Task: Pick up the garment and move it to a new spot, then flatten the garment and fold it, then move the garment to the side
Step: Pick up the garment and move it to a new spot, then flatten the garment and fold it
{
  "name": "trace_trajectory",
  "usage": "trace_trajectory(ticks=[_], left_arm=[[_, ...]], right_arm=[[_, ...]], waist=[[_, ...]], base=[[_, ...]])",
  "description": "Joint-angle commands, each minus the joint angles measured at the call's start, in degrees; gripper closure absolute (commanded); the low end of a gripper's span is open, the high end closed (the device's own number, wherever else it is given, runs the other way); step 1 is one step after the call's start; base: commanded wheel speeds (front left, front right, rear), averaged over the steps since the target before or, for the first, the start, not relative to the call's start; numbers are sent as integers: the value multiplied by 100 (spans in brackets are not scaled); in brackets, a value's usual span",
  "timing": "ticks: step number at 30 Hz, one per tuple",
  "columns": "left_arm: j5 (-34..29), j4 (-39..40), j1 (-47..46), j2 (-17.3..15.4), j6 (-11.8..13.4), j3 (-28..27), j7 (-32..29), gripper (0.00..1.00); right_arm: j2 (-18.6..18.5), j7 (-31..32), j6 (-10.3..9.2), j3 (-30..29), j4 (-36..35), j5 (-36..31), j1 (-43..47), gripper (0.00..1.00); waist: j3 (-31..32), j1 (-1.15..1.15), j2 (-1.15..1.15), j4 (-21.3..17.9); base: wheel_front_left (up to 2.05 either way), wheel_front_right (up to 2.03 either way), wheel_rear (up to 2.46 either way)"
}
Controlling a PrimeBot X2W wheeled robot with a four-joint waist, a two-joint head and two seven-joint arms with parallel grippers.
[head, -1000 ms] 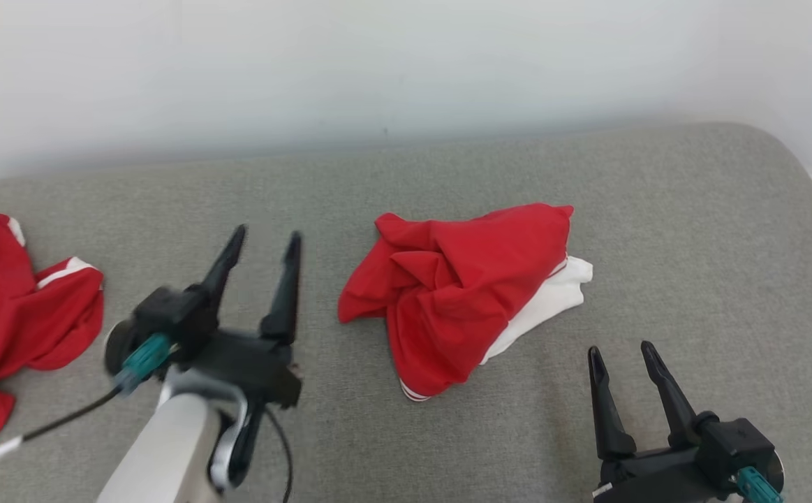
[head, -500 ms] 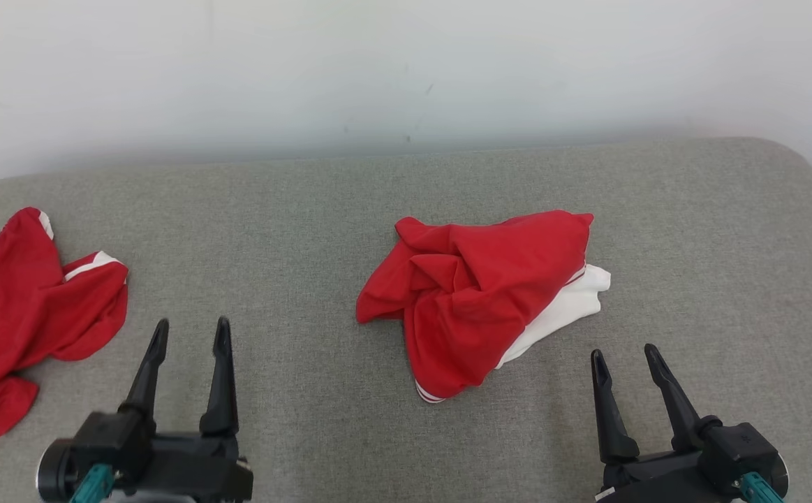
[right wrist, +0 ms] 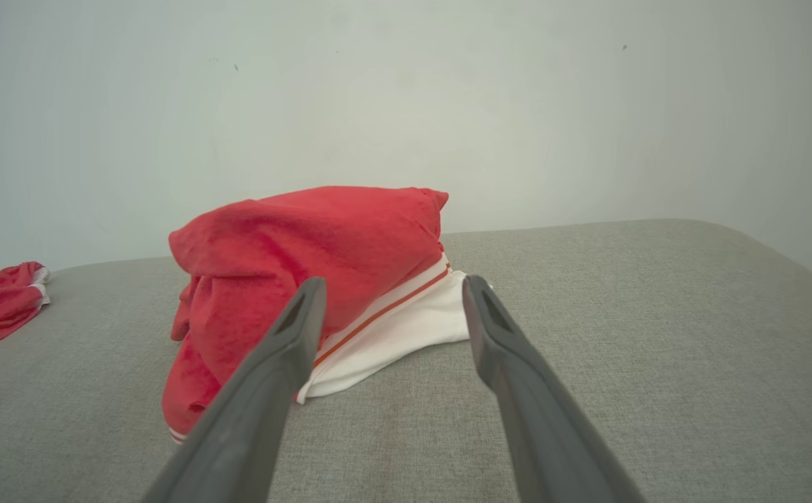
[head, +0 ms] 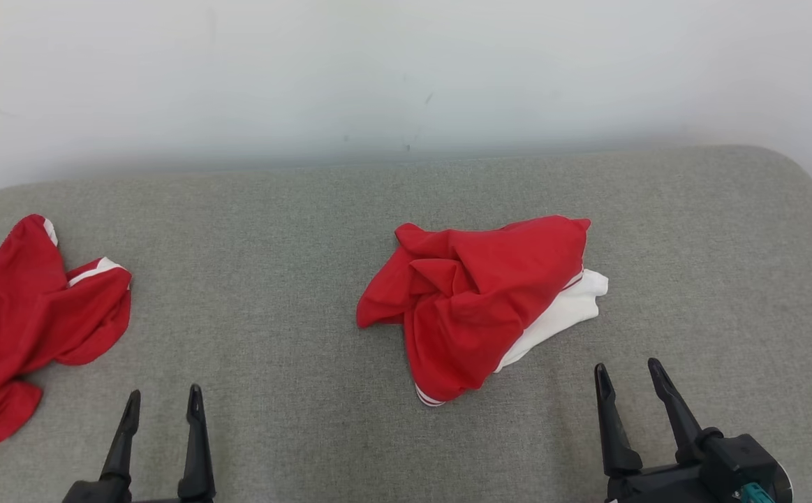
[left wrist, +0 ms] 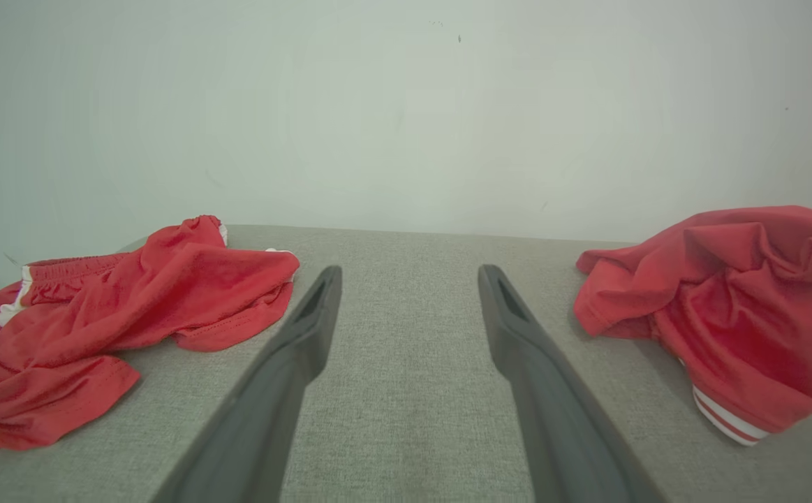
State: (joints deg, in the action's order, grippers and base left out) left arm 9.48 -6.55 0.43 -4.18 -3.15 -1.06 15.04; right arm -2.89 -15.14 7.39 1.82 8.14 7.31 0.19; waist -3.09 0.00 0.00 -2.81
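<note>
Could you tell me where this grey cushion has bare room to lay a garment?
Bare: the stretch between the red shorts and the crumpled red-and-white garment, and the cushion right of that garment. Crowded: the left edge.

Grey fabric surface [head: 294,230], rounded far corners, pale wall [head: 406,70] behind

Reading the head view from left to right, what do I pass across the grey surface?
red garment at the left edge → left pincer → crumpled red-and-white garment → right pincer
</note>
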Motion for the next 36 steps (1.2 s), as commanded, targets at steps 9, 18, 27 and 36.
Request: trace_trajectory(ticks=[9, 18, 27, 36], left_arm=[[-107, 132, 254, 129, 5, -204, 18, 0], [13, 119, 296, 132, 90, -145, 18, 0], [25, 85, 291, 133, 131, -90, 18, 0], [42, 79, 288, 133, 152, -81, 18, 0]], right_arm=[[2, -5, 20, -12, 134, -61, 138, 0], [2, -6, 20, 4, 176, -66, 162, 0], [2, -6, 20, 1, 202, -55, 164, 0], [2, -5, 20, 9, 205, -58, 161, 0]], waist=[[38, 0, 0, 40], [75, 0, 0, 33], [97, 0, 0, 34], [92, 0, 0, 21]], base=[[0, 0, 0], [0, 0, 0], [0, 0, 0], [0, 0, 0]])
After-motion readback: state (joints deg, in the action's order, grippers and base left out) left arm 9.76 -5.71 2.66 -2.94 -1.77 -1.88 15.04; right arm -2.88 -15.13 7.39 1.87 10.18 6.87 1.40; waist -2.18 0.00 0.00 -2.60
